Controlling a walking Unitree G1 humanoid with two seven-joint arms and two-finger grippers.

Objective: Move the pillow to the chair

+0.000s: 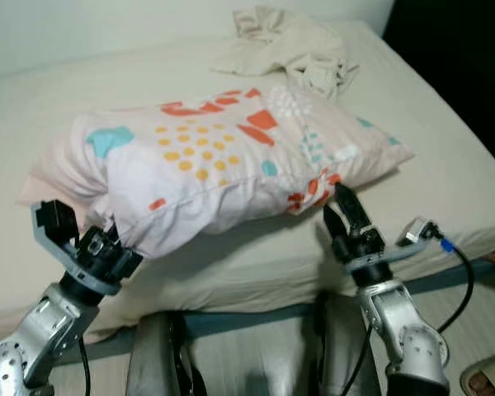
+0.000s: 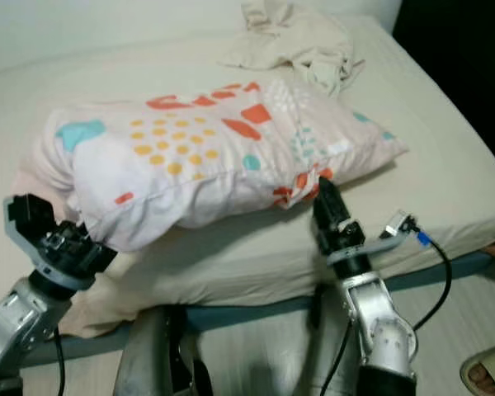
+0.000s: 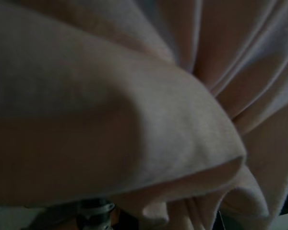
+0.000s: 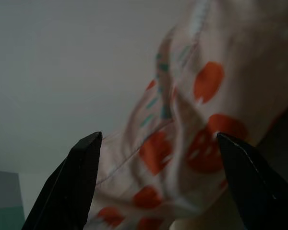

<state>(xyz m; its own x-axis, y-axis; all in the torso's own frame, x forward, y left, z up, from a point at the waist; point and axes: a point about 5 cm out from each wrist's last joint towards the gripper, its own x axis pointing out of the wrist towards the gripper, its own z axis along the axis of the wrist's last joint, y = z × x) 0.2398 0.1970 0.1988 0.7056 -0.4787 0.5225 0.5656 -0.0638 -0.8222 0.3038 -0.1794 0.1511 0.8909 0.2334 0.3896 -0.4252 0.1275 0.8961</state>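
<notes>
Left gripper (image 1: pixel 107 239) is buried under the near corner of the soft white pillow printed with orange and teal shapes (image 1: pixel 223 157), so I cannot tell how its fingers stand. Right gripper (image 4: pixel 158 177) spreads its black fingers apart around the pillow's near hem, probably readying a two-sided lift. Beyond, crumpled cream cloth (image 1: pixel 289 45) lies on the beige-sheeted bed (image 1: pixel 445 157) that carries the pillow.

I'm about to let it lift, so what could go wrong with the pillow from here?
1. The right gripper sits open at the pillow's front edge; the soft, bulky cover may slip out or sag when lifted.
2. The left gripper is buried in fabric, so its hold may be only loose cloth.
3. The crumpled sheet lies against the pillow's far side and could be dragged along.
</notes>
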